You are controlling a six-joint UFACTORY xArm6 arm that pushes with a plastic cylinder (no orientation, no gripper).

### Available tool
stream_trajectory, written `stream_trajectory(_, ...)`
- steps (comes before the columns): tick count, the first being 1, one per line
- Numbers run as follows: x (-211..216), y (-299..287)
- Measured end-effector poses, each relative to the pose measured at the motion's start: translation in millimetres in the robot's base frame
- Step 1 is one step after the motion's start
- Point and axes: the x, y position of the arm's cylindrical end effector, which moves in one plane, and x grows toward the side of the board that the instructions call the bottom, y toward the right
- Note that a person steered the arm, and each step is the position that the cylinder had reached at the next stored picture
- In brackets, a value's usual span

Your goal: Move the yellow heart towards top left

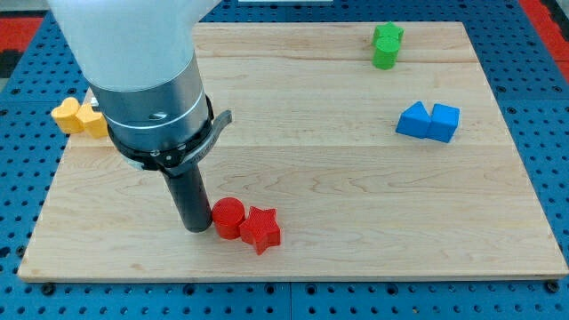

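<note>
Yellow heart (92,119), left edge of frame, clear of the arm; you cannot tell its heading. My tip (197,228) touches the red cylinder (228,218); no fingers.

Pale wooden board (356,178); yellow heart (92,120); yellow hexagon (66,116); red cylinder (228,217); red star (260,228); green blocks (386,44); blue blocks (428,121).

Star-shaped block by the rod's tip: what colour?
Red. The star block sits right of my tip; the camera view shows it.
</note>
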Motion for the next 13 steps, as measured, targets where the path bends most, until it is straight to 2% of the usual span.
stream_trajectory(3, -1, -7)
stream_trajectory(5, -5, -129)
stream_trajectory(7, -97, -164)
stream_trajectory(8, -118, -185)
stream_trajectory(10, -119, -202)
stream_trajectory(11, -161, -202)
stream_trajectory(13, -204, -202)
